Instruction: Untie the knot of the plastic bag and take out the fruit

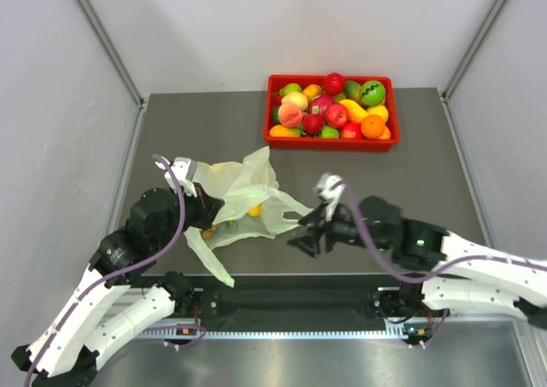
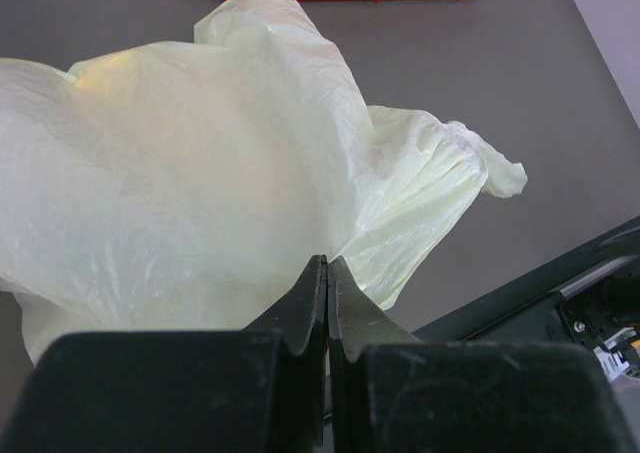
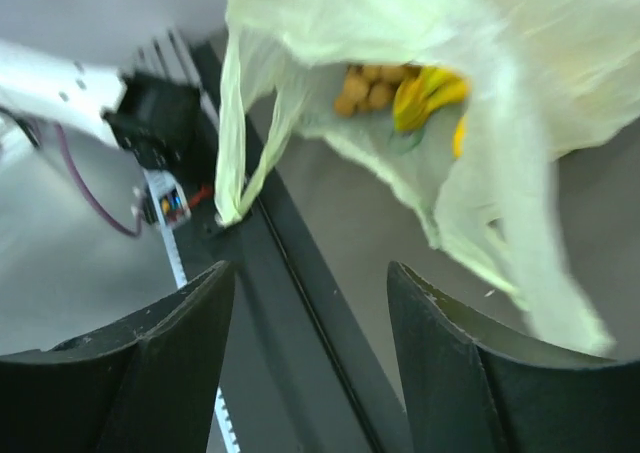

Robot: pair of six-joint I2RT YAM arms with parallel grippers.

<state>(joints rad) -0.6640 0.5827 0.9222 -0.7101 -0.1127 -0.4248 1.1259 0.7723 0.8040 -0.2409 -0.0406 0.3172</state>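
Observation:
The pale green plastic bag lies crumpled at the table's near left, and it fills the left wrist view. My left gripper is shut on the bag's film at its left side. Fruit shows through the bag's mouth: tan berries, a yellow banana bunch and a yellow piece. My right gripper stands open just right of the bag, with nothing between its fingers. One loose handle strip hangs over the table's front edge. The knot is out of view.
A red tray full of apples, oranges and other fruit stands at the back right. The black front rail runs under my right gripper. Grey walls close in the table on both sides.

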